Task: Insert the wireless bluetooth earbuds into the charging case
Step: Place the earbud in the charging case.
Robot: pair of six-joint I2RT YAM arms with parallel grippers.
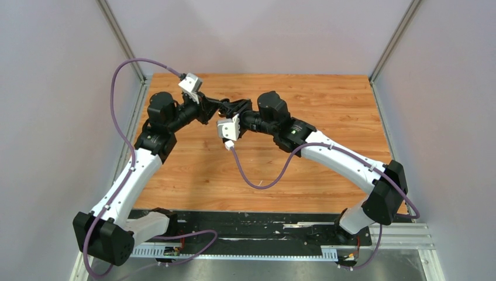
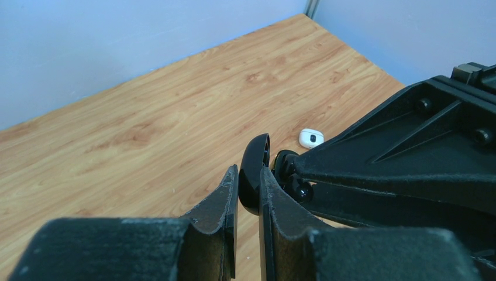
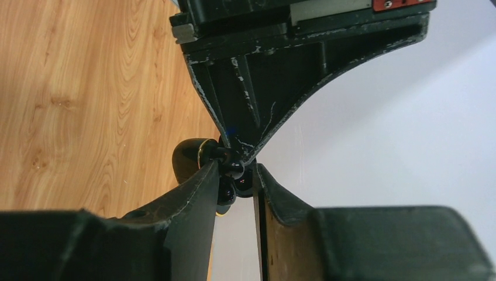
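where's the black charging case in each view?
Top external: not discernible.
Left wrist: black charging case, centre of the picture, pinched in the left gripper.
Right wrist: the case shows left of centre, against the wood grain.
Shared landmark: the wooden table.

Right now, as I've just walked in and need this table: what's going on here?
The left hand is clamped on the black charging case. The right hand meets it, a black earbud between its fingers right at the case; whether it grips the earbud is unclear. A small white piece lies on the table beyond.
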